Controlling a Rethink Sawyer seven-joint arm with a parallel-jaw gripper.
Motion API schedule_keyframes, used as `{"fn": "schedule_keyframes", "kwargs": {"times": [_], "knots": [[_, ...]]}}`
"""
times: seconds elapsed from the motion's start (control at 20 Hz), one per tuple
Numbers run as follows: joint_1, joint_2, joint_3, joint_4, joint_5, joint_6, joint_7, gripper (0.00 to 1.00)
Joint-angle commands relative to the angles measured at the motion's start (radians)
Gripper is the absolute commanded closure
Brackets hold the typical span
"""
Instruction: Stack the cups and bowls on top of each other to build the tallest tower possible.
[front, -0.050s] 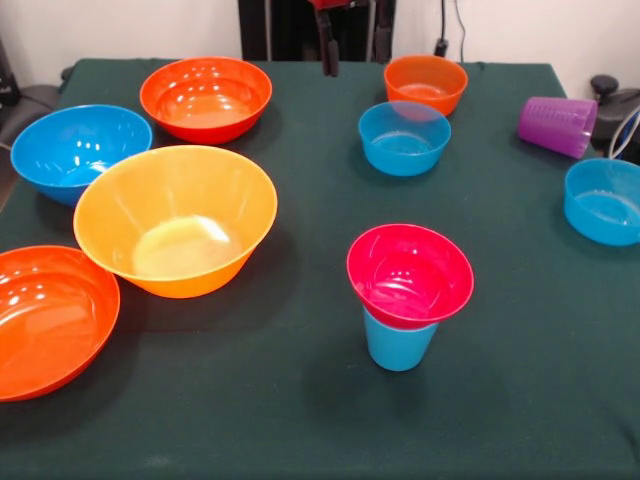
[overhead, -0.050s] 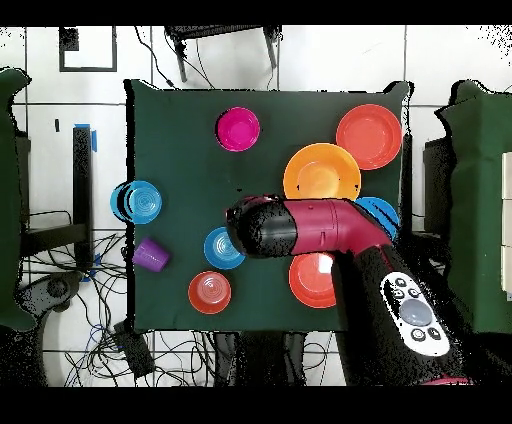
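Standing near the front of the green table (front, -0.050s: 300, 420), a pink bowl (front, -0.050s: 410, 274) is seen seated in the mouth of an upright blue cup (front, -0.050s: 399, 343); nothing else is stacked on them. A yellow bowl (front, -0.050s: 176, 220) is placed to their left in the front view, with a big blue bowl (front, -0.050s: 80, 151) and a red-orange bowl (front, -0.050s: 206, 98) behind it and a second red-orange bowl (front, -0.050s: 50, 318) at the near left edge. Farther back, a small blue bowl (front, -0.050s: 404, 137) is set just in front of a small orange bowl (front, -0.050s: 426, 82). A purple cup (front, -0.050s: 557, 126) is lying on its side at the right, and another blue bowl (front, -0.050s: 604, 200) is seen near that edge. Only the gripper (front, -0.050s: 329, 58) tip is shown at the top, above the table's far edge; it is parted wide. Nothing is seen held by it.
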Motion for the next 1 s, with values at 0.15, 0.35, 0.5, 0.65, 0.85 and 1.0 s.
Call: {"fn": "schedule_keyframes", "kwargs": {"times": [0.15,0.35,0.5,0.65,0.85,1.0], "knots": [[0.027,0.071,-0.099,0.114,-0.132,-0.12,0.11,0.0],[0.008,0.099,-0.107,0.153,-0.156,-0.187,0.102,0.0],[0.009,0.12,-0.124,0.188,-0.177,-0.248,0.11,0.0],[0.02,0.143,-0.154,0.214,-0.201,-0.319,0.129,0.0],[0.041,0.168,-0.192,0.235,-0.222,-0.389,0.149,0.0],[0.063,0.206,-0.227,0.239,-0.23,-0.441,0.163,0.0]]}}
